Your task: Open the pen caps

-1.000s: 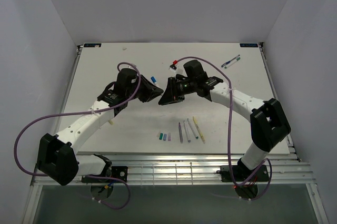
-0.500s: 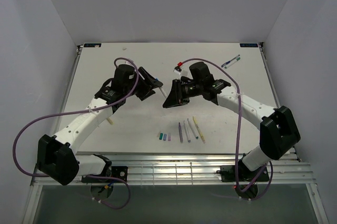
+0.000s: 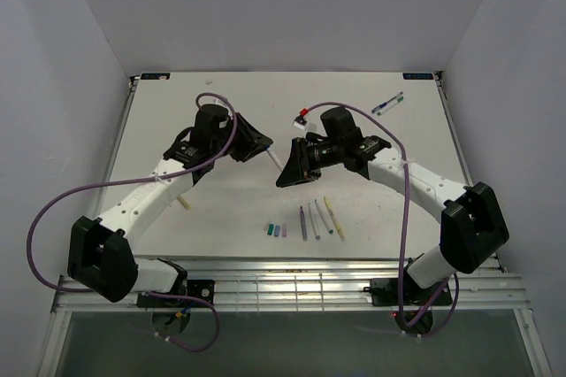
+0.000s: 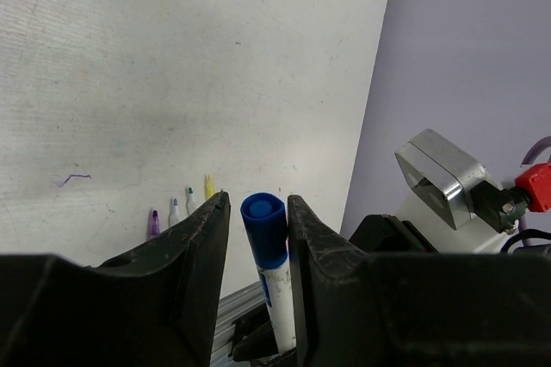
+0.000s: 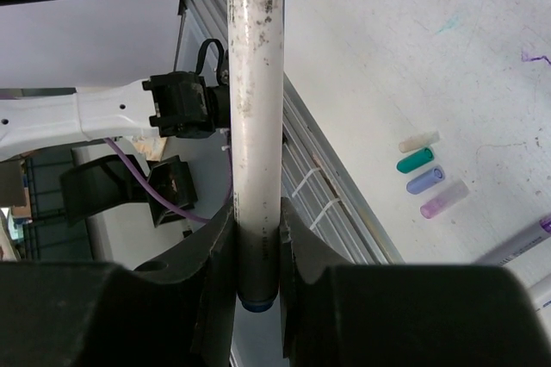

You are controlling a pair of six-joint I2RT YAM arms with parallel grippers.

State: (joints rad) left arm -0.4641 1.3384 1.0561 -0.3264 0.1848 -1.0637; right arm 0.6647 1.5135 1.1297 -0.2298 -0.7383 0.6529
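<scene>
A whitish, grey-smudged plastic pen barrel (image 5: pixel 256 83) was topped by a glossy blue stubby cap (image 4: pixel 263 227). Beside the green plastic cap (image 5: pixel 415 159), a pale yellow cap (image 5: pixel 418 140), a light blue cap (image 5: pixel 425 179) and a purple cap (image 5: pixel 445 198) were seen.

Whitish scuffed pen (image 5: pixel 256 83) in right tool (image 5: pixel 256 251), blue cap (image 4: pixel 264 229) on. Four loose caps (image 5: pixel 426 179) in row beside uncapped pens (image 3: pixel 303 222).

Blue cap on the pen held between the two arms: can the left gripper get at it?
Probably yes. The blue cap sits between the left gripper fingers, a small gap on one side and nothing in the way, while the right gripper holds the pen by its barrel.
</scene>
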